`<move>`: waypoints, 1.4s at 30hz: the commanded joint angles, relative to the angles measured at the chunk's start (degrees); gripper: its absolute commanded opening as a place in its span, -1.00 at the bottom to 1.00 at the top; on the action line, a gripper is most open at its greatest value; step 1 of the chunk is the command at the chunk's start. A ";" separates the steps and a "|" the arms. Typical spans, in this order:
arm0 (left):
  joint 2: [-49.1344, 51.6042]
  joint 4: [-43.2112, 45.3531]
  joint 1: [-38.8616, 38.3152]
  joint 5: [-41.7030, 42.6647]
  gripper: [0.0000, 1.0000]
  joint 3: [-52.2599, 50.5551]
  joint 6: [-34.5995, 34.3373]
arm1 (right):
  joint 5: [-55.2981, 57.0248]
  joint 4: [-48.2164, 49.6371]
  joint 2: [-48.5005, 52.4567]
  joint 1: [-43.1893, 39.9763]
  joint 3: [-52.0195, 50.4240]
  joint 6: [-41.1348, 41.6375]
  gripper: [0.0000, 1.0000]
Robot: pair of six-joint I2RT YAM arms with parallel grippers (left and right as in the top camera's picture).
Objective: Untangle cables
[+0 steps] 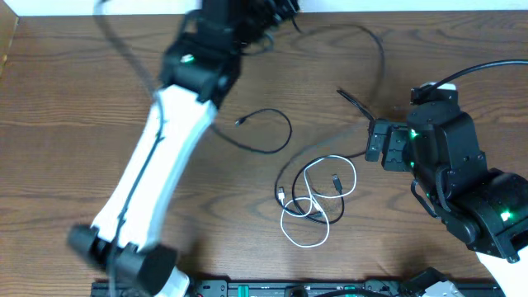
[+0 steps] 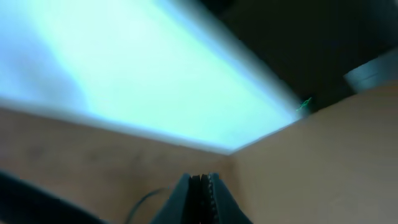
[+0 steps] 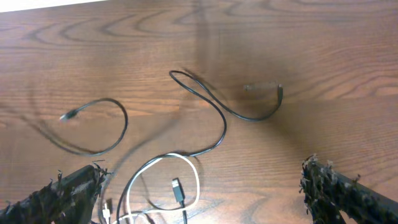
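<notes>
On the wood-grain table [image 1: 66,165], a thin white cord [image 3: 196,180] lies in soft round loops over one black cord [image 3: 211,112] near the middle, with a second black cord [image 1: 280,124] curled just beside them. The right claw [image 3: 204,168] hangs spread wide above the loops, grasping nothing. The left claw [image 2: 200,186] is clenched tight at the table's far edge, too blurred to show whether a cord is pinched.

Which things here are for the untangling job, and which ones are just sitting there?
For the job:
- white cable
- looped black cable
- black cable tangled with the white one

Just there:
- thick black cord on the right arm
- black rail along the table's near edge
- wooden table
</notes>
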 commanded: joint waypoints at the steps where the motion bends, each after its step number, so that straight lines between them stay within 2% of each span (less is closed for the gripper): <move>1: -4.68 6.78 1.60 0.24 -0.85 0.59 0.09 | 1.46 -0.15 -0.57 -0.28 0.31 0.17 0.98; 6: -9.22 20.17 4.07 0.07 -0.85 0.61 0.07 | 1.46 -1.25 -0.57 -0.28 0.31 0.17 0.99; 9: -11.63 24.13 5.95 -2.51 -0.85 0.74 0.09 | 1.44 -2.08 -0.57 -0.28 0.31 0.20 0.99; 17: -14.45 24.00 14.32 -10.93 -0.85 5.40 0.07 | -4.26 -2.89 -0.28 -0.28 0.17 0.15 0.99; 25: -10.91 22.75 18.14 -11.63 -0.85 18.14 -2.99 | -11.89 0.57 3.56 -0.26 -4.20 -0.04 0.99; 30: -7.67 18.40 18.14 -12.35 -0.85 25.59 -4.02 | -23.87 8.00 9.44 -0.15 -10.84 -1.36 0.99; 35: -7.39 13.55 18.14 -12.46 -0.85 25.99 -3.58 | -38.12 17.64 16.48 -0.11 -17.09 -5.95 0.99; 42: -7.39 6.93 18.14 -12.46 -0.85 25.99 0.59 | -41.72 19.41 27.80 -0.11 -19.91 -5.75 0.81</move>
